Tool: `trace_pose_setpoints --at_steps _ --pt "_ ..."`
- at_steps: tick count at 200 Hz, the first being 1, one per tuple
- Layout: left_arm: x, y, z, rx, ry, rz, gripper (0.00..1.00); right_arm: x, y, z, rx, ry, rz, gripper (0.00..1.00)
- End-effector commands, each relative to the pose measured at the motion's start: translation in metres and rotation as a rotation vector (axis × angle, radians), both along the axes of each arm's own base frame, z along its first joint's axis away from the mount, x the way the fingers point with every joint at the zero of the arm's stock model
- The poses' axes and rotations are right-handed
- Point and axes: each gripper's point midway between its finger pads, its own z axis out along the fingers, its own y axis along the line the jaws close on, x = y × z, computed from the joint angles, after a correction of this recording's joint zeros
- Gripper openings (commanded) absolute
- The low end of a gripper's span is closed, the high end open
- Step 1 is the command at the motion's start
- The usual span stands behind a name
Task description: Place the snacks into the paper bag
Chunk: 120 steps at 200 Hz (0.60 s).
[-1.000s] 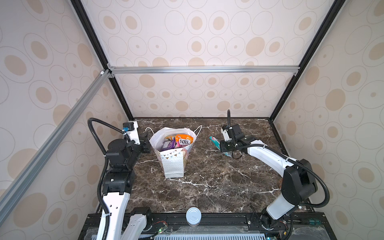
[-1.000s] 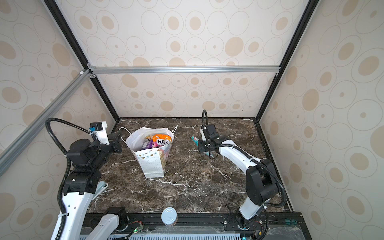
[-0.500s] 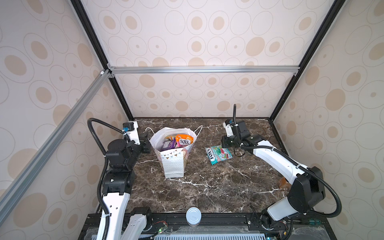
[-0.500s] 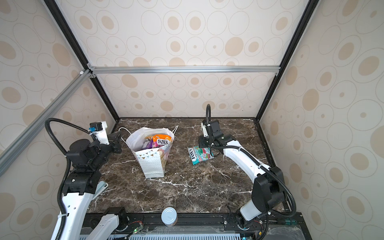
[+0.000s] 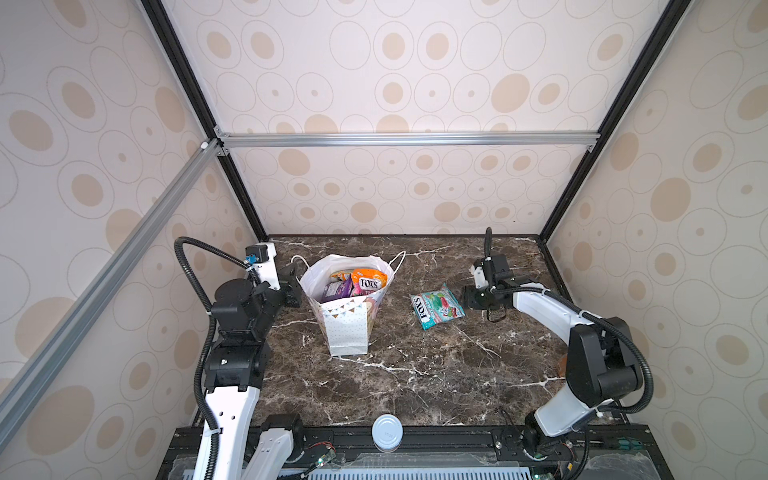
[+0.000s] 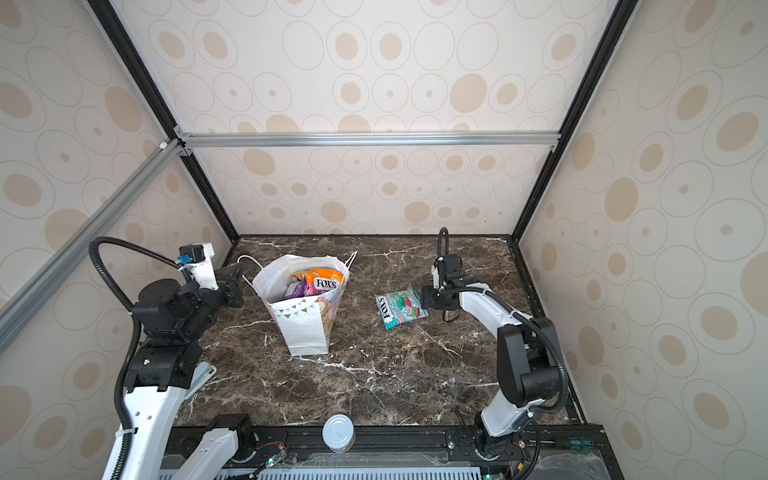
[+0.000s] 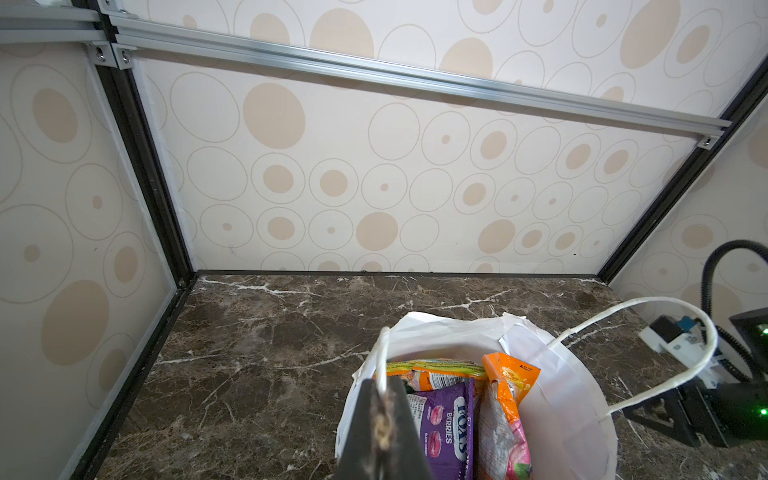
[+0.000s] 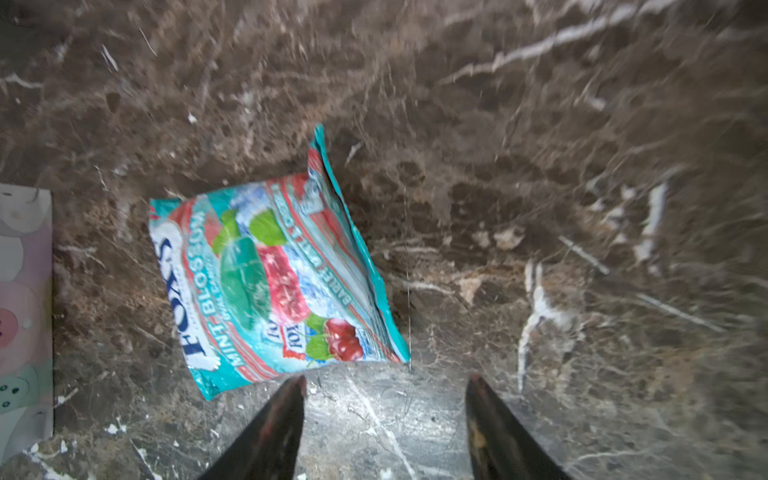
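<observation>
Partly hidden, snacks (image 5: pixel 368 283) sit inside the paper bag (image 5: pixel 348 332).

Both arms wear white shells over chunky black joints. The left arm (image 5: pixel 227 409), at nine o'clock, trails a ribbed black hose cinched with white zip ties; the right arm (image 5: pixel 544 307), at three, matches. The right gripper (image 8: pixel 386 378) has dark tapered fingers (image 8: pixel 274 432), scuffed red.

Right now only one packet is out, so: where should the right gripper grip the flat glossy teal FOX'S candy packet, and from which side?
Probably the teal candy packet by its long edge nearest the open right gripper. That edge curls up off the brown marble tabletop while the rest lies flat, so come low from that side.
</observation>
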Motion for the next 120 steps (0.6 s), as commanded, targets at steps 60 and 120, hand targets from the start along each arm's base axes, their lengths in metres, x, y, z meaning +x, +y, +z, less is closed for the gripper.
trace_pose_setpoints --at_steps 60,120 --pt "-0.006 0.002 0.034 0.021 -0.123 0.008 0.0 0.0 0.019 -0.041 0.162 0.094 0.053 0.64" --pt "-0.005 0.003 0.034 0.023 -0.12 0.009 0.0 0.006 0.025 -0.048 0.258 0.093 0.051 0.62"
